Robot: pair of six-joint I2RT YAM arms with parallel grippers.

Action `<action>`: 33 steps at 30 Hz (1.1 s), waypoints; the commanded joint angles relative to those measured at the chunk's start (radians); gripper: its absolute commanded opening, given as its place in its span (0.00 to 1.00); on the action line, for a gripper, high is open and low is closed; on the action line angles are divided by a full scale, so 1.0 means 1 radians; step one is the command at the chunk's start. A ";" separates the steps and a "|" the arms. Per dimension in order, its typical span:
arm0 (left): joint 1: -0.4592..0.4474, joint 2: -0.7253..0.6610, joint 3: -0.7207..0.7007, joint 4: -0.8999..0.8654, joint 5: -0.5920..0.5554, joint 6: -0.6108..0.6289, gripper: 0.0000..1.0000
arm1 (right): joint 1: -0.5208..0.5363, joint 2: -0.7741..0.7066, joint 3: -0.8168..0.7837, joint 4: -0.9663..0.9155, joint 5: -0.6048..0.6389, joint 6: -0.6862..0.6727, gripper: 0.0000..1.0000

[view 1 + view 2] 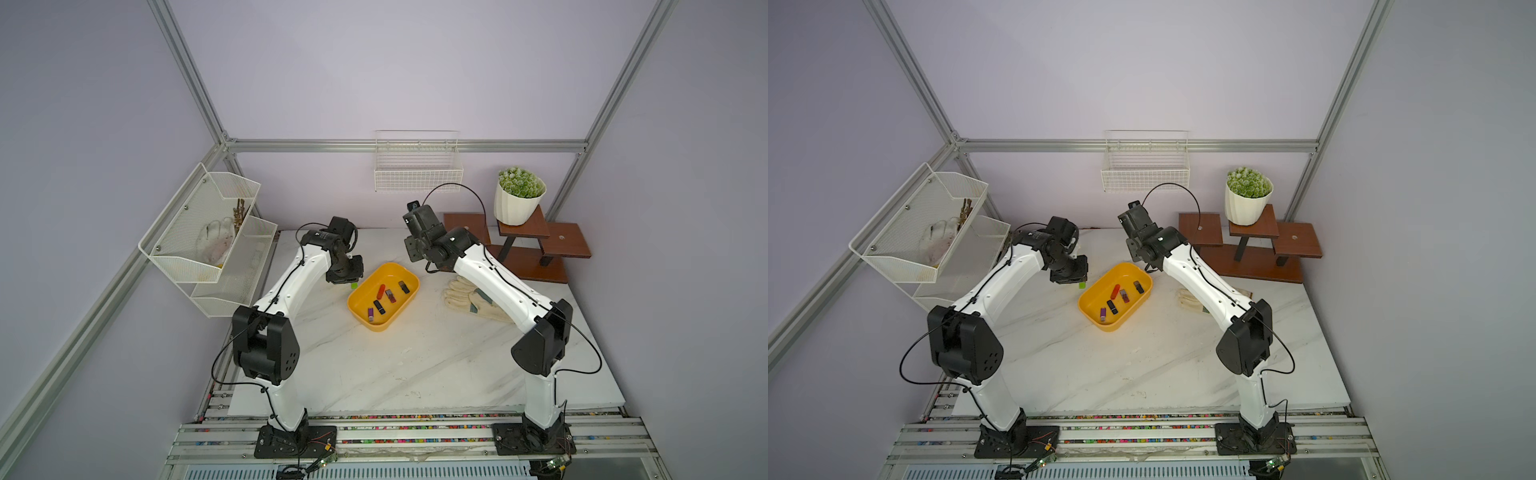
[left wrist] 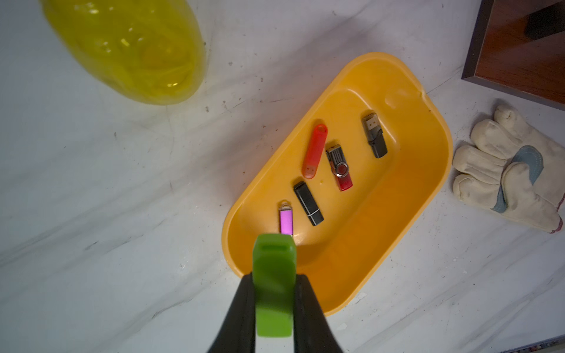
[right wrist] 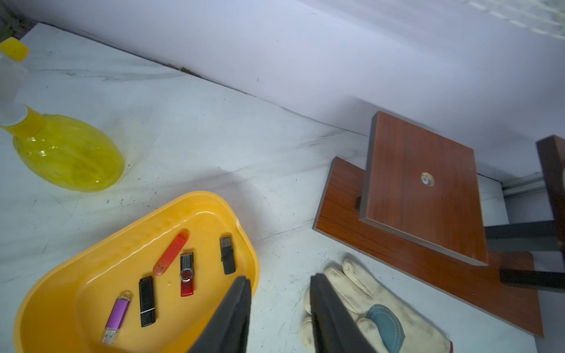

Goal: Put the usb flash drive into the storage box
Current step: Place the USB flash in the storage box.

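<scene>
Glossy plastic storage box [image 2: 412,214], smooth marble-look table [image 2: 91,183], cloth glove [image 2: 483,134], wood stand [image 2: 519,55]

In a top view we see only a green tip of the flash drive [image 1: 1082,285]; the right arm [image 1: 1200,274] hides most of the glove [image 1: 1185,298]

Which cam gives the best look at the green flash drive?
Left wrist: the green flash drive fills the foreground, pinched in the left claw, beside the storage box. In both top views it is only a green speck below that claw. The right wrist view misses it.
</scene>
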 commanded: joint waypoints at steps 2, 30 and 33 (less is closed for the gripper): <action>-0.063 0.116 0.170 -0.011 0.017 -0.007 0.00 | -0.027 -0.079 -0.170 0.005 0.033 0.073 0.37; -0.173 0.458 0.356 0.089 -0.013 -0.196 0.00 | -0.098 -0.345 -0.498 0.010 0.002 0.139 0.37; -0.173 0.473 0.361 0.092 -0.030 -0.196 0.00 | -0.103 -0.352 -0.502 0.010 -0.001 0.137 0.37</action>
